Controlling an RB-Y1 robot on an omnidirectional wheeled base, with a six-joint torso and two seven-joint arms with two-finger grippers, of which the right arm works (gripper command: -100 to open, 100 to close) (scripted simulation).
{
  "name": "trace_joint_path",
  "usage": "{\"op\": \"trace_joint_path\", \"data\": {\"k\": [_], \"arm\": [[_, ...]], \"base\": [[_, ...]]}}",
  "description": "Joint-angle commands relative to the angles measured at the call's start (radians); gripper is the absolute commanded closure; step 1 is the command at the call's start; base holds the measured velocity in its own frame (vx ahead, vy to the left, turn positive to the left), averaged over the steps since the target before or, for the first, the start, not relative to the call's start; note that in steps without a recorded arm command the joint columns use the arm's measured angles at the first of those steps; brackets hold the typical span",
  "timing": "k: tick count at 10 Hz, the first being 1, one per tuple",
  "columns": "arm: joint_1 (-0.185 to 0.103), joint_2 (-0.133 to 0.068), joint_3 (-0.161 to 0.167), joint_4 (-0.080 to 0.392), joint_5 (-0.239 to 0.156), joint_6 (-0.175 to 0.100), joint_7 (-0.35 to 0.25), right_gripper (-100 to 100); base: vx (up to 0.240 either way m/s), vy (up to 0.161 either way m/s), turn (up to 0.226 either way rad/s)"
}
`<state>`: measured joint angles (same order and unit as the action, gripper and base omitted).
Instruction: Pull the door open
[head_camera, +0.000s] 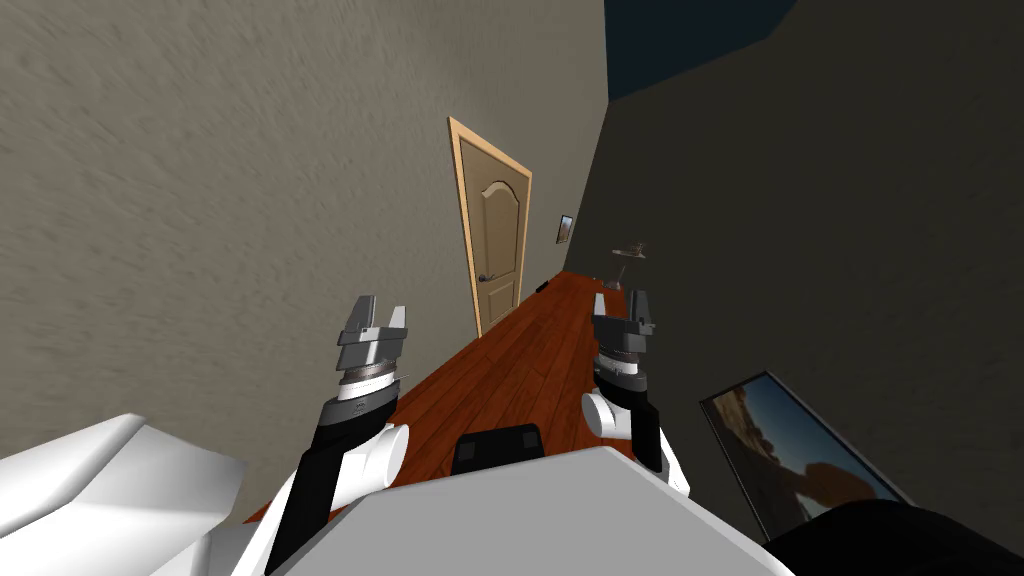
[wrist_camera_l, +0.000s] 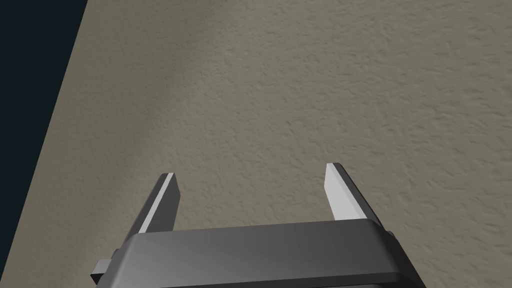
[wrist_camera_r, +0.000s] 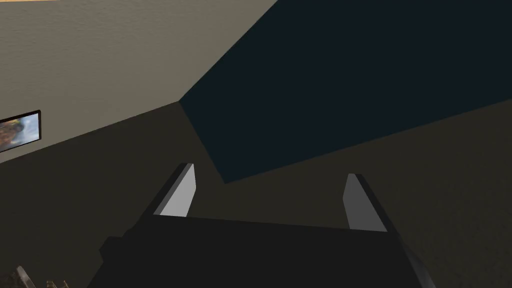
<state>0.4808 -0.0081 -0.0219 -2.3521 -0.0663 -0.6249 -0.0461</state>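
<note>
My left gripper (head_camera: 383, 312) and right gripper (head_camera: 622, 305) hang before me, fingers apart, holding nothing. Beyond them the reddish wooden floor (head_camera: 520, 365) runs to the brown door (head_camera: 498, 230), shut in the left wall, well apart from both.

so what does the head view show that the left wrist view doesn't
The head view adds the shut tan arched-panel door in its pale wood frame, its dark lever handle, the reddish plank floor and the open right pincer. The left wrist view adds a near look at the left pincer: light grey fingers apart, nothing between. Both share that pincer and the beige rough wall.
</note>
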Motion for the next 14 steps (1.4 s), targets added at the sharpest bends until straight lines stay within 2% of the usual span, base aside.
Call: {"op": "trace_joint_path", "data": {"k": [1,6,9,10,14], "arm": [[-0.014,-0.011,0.000,0.037,-0.003,-0.001,0.000,-100],[-0.063,-0.042,-0.001,0.161,-0.013,-0.004,0.001,-100],[-0.086,-0.055,-0.001,0.219,-0.018,-0.006,0.001,-100],[-0.102,-0.063,-0.001,0.260,-0.021,-0.007,0.001,-100],[-0.138,-0.082,-0.001,0.352,-0.029,-0.009,0.001,-100]], "base": [[0.096,-0.077,0.213],[0.106,-0.019,0.133],[0.092,-0.033,0.112],[0.109,-0.057,0.196],[0.103,-0.045,0.143]]}}
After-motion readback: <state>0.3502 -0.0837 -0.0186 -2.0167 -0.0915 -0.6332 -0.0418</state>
